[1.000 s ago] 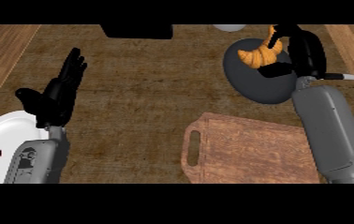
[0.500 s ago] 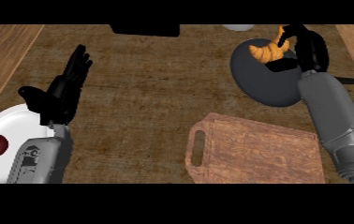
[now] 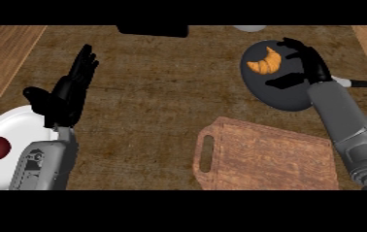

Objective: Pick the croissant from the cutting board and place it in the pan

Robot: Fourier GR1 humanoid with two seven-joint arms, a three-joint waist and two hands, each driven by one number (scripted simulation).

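The orange croissant [image 3: 265, 62] lies in the dark grey pan [image 3: 276, 92] at the upper right, near the pan's far side. My right hand [image 3: 307, 67] hovers just right of it with fingers spread and nothing in them, the thumb reaching over the pan. The wooden cutting board [image 3: 269, 156] sits at the lower right with no food on it. At the left my left hand [image 3: 68, 90] rests open, fingers pointing up.
A white plate [image 3: 22, 129] with a dark red item [image 3: 4, 147] shows at the lower left edge, partly behind my left forearm. A black object [image 3: 153, 30] and a pale round thing [image 3: 249, 28] sit along the counter's far edge.
My right hand has opened and let go of the croissant, which now lies in the pan; the hand has shifted slightly left and nearer. The left hand has stayed as it was.
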